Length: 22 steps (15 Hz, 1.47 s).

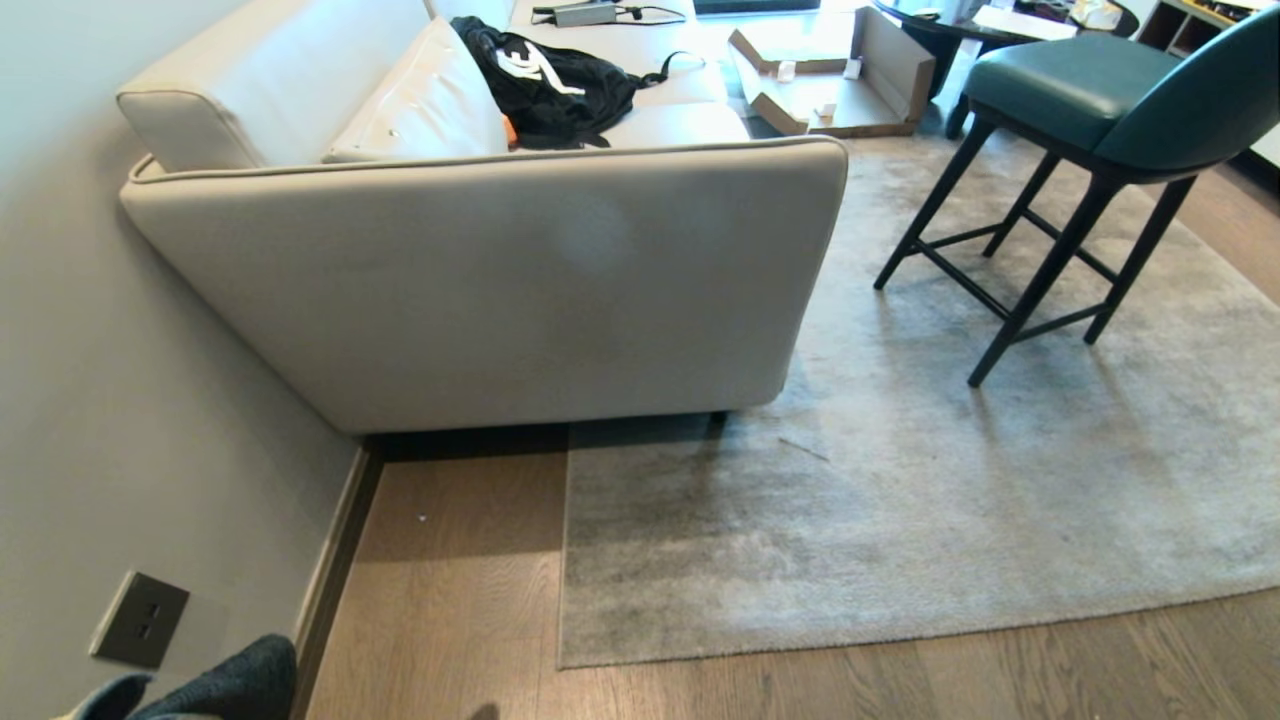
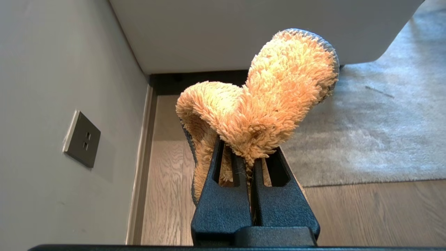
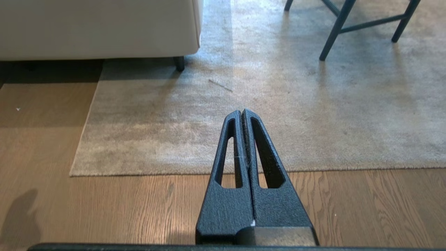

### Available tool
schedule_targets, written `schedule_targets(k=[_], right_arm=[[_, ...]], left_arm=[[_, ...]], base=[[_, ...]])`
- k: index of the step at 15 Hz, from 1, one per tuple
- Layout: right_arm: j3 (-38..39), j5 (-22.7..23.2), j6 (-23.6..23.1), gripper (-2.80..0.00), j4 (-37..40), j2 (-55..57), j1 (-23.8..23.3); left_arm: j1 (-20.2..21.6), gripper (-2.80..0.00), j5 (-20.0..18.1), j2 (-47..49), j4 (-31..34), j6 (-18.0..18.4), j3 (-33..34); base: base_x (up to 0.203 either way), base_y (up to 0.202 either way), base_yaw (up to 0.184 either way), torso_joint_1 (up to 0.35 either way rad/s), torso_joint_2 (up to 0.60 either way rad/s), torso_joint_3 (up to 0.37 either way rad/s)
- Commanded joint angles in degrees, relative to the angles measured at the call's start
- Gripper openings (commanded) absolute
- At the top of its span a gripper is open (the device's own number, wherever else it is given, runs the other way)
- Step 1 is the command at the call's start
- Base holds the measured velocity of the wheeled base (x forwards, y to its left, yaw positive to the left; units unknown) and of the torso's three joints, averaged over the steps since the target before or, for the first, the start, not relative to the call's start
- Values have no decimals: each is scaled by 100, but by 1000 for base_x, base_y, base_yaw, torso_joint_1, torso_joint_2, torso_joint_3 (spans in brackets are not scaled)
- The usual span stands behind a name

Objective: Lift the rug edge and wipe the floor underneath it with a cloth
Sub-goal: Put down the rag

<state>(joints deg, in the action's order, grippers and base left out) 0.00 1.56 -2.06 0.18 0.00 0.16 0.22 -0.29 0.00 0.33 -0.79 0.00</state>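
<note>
The cloth (image 2: 271, 101) is a fluffy mustard-tan rag with a dark grey back, and my left gripper (image 2: 249, 153) is shut on its lower fold, holding it above the floor (image 2: 167, 181) near the wall. In the head view only its dark grey face (image 1: 230, 680) shows, at the bottom left. The rug edge (image 1: 800, 625) lies flat on the wood planks, with its square corner (image 1: 572, 655) towards the wall. My right gripper (image 3: 243, 111) is shut and empty, hanging above the floor (image 3: 104, 209) just short of the rug edge (image 3: 139, 169).
A beige sofa (image 1: 480, 290) stands on the rug's far part against the wall (image 1: 120, 400), with a black backpack (image 1: 545, 85) on its seat. A green chair (image 1: 1080, 90) with dark legs stands on the rug to the right. A wall socket (image 1: 140, 620) sits low on the wall.
</note>
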Motion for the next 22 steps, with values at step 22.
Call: schedule_targets(k=[22], right_arm=[[0,2,3,-280,-1,9,2]], left_arm=[[4,-280,-14,0,2,44,0]], base=[[0,0,0,5,2,-197]])
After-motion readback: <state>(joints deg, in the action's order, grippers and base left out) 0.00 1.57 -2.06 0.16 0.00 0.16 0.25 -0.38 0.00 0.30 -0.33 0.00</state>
